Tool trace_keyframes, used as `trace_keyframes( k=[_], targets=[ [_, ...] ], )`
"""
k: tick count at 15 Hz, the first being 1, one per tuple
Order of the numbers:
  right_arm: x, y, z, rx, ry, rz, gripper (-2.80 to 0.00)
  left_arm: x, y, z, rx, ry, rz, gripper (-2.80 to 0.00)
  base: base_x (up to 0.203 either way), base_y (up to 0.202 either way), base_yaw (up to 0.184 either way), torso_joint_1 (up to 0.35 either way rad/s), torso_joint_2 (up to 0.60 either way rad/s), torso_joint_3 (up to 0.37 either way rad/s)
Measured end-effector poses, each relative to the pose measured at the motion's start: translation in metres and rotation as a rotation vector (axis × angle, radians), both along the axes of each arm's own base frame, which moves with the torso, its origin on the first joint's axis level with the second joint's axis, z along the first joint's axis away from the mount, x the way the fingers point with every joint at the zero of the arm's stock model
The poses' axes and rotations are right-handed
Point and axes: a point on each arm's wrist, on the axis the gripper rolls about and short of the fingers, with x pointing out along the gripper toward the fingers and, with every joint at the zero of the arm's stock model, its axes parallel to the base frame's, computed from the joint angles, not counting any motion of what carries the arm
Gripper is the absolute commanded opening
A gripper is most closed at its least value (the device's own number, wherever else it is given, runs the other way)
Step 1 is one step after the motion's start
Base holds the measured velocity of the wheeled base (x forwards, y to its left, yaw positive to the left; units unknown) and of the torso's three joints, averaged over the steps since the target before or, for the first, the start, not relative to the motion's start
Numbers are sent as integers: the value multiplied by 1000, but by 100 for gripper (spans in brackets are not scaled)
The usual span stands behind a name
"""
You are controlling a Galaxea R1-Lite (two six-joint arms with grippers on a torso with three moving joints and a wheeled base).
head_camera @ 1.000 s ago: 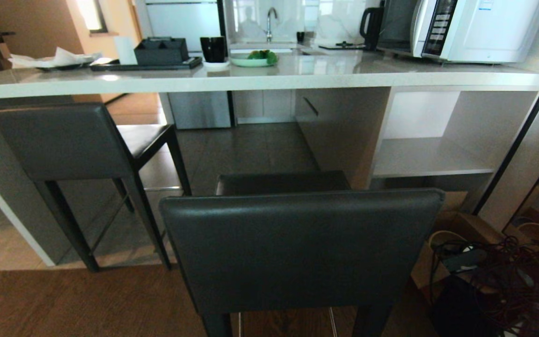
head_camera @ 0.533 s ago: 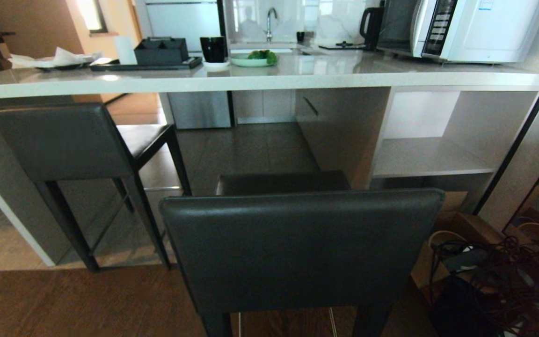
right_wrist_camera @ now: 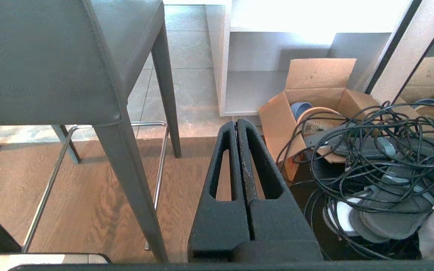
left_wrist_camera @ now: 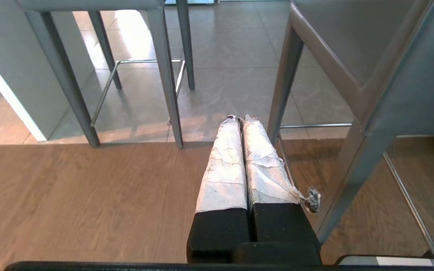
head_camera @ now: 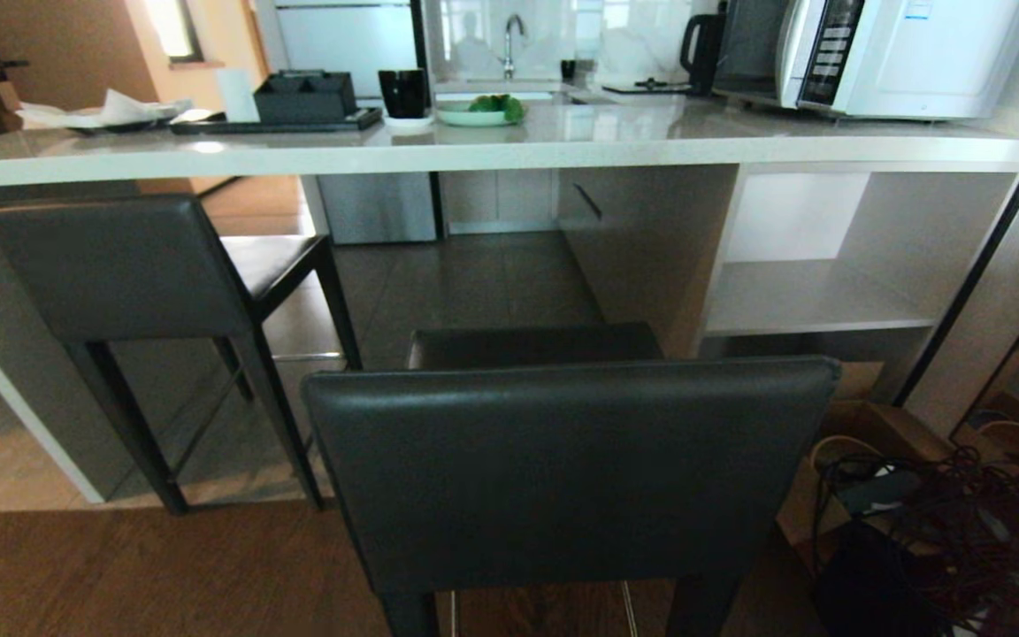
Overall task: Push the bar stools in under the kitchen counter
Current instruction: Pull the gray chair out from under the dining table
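Left gripper (left_wrist_camera: 239, 118): we keep it pressed closed, empty, low beside the near stool (head_camera: 563, 469).
Right gripper (right_wrist_camera: 237, 126): likewise closed, empty, for pushing.
Far stool (head_camera: 120, 265): seat already under kitchen counter (head_camera: 474, 150).
Near stool: well out.

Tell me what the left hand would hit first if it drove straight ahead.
Probably the near stool's front leg, just beside the shut left hand; it may slip past onto the floor. Depth is unclear.

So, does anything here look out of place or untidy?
Yes. The nearer bar stool stands clear of the kitchen counter, not under it like the other stool. A tangle of black cables lies beside an open cardboard box.
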Motion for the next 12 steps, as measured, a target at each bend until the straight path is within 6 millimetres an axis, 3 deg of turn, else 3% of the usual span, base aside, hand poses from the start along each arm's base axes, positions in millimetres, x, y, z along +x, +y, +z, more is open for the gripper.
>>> trace_keyframes(
  k=[6,10,12],
  targets=[
    [0,0,0,4,0,-1,-280,0,0,0,0,0,-1,-280,0,0,0,0,0,0],
    [0,0,0,4,0,-1,-280,0,0,0,0,0,0,-280,-136,0,-1,4,1,1],
    [0,0,0,5,0,-1,-280,0,0,0,0,0,0,-280,0,0,0,0,0,0]
  ],
)
